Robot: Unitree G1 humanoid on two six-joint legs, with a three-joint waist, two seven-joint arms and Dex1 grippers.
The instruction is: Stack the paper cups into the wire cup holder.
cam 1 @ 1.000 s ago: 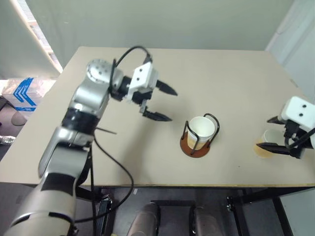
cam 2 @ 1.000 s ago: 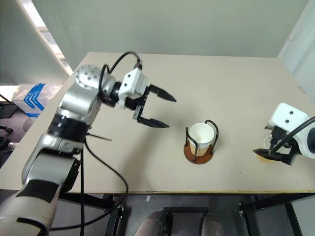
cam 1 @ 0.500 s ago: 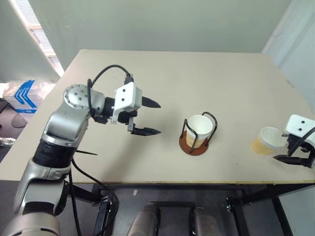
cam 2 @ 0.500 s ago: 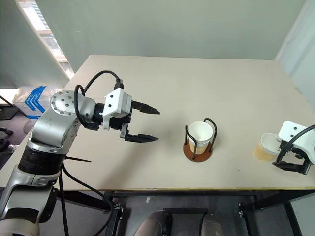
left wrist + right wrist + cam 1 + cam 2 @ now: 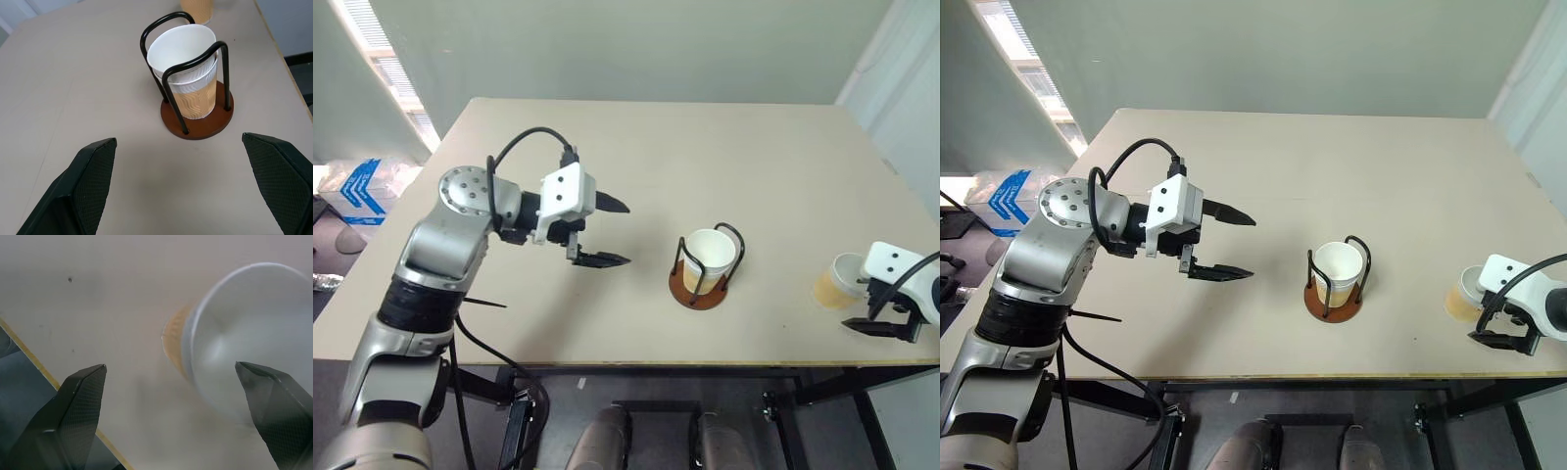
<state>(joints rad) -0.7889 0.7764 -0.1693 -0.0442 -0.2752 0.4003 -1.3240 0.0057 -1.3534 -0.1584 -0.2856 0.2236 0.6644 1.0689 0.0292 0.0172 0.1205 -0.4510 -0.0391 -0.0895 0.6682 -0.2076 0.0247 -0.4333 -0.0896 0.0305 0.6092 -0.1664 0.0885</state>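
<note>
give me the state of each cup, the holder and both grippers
wire cup holder: upright on the table, nested cups inside
cups in the holder: upright, seated between the wire loops
loose cup: upright on the table, not gripped
left gripper: open, empty
right gripper: open, beside the loose cup

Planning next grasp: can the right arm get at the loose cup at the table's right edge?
Probably yes. The right tool hangs open right beside the loose cup, which stands upright and alone on the table; nothing lies between them.

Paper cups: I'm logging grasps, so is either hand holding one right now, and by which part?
Nothing is held. The left hand hangs open over the table, and the right hand is open beside the loose paper cup, not closed on it.
</note>
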